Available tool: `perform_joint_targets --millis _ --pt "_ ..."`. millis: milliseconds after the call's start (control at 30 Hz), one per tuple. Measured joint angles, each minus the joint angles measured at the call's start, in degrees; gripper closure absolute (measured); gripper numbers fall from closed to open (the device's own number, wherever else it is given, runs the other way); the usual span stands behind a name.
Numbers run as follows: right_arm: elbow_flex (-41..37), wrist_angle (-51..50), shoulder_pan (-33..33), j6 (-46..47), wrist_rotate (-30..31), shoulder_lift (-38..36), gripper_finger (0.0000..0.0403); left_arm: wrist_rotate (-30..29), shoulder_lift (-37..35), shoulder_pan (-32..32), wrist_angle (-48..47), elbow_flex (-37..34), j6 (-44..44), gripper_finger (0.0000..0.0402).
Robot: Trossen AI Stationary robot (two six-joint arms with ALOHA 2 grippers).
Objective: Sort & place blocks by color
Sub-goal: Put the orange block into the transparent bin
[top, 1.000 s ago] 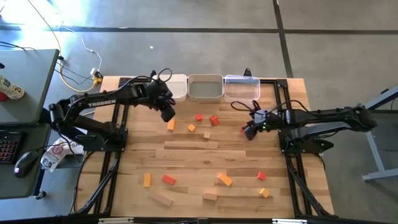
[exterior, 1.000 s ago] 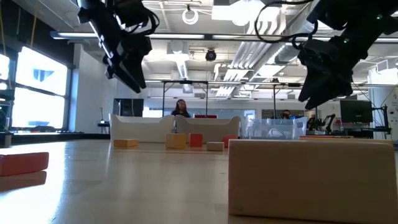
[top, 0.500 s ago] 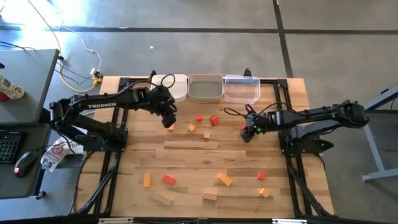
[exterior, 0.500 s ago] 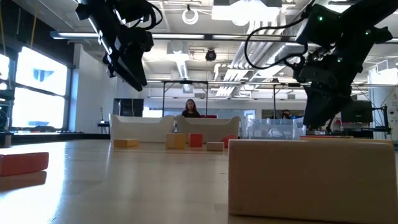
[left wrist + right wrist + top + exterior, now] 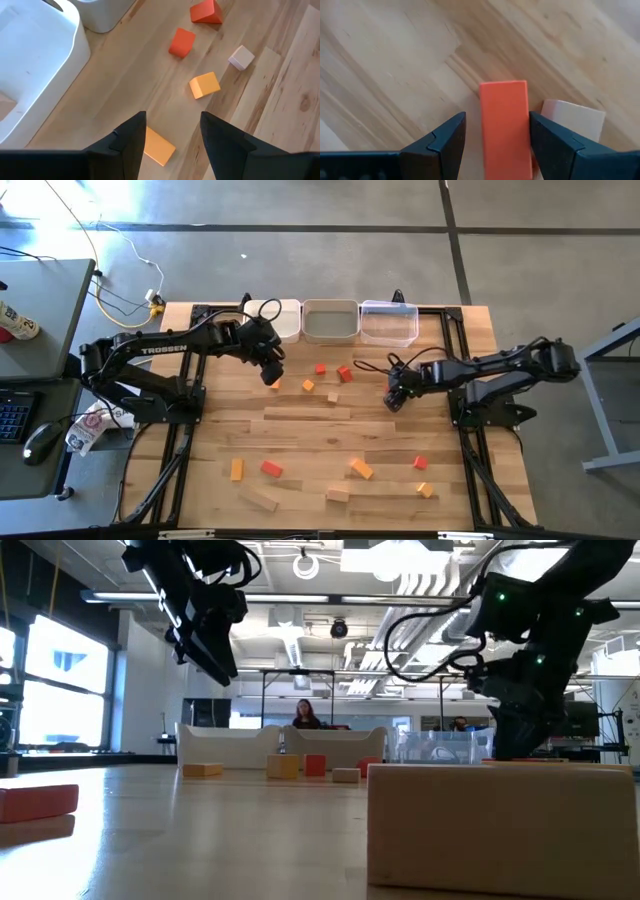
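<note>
Blocks lie scattered on the table (image 5: 300, 430). Right gripper (image 5: 496, 131) is low over the wood with its fingers spread; a red block (image 5: 504, 127) sits between them, with a gap on one side, not clamped. A plain wood block (image 5: 575, 122) lies just beside the far finger. Left gripper (image 5: 170, 132) hangs above the table, fingers parted and holding nothing, an orange block (image 5: 157, 146) directly below the gap, further blocks ahead of it

Two black cabled arms (image 5: 170, 345) lettered TROSSEN.
</note>
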Motion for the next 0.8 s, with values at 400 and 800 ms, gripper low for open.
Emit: perform_joint_targets --millis 400,800 --pt "0.24 0.70 -0.02 -0.01 -2.14 4.79 0.0296 -0.02 0.02 -0.02 0.05 0.00 -0.17 0.0229" --pt "-0.07 5.77 -1.08 0.54 -1.40 -0.95 0.0297 -0.15 0.02 -0.02 0.51 0.00 -1.46 0.0229"
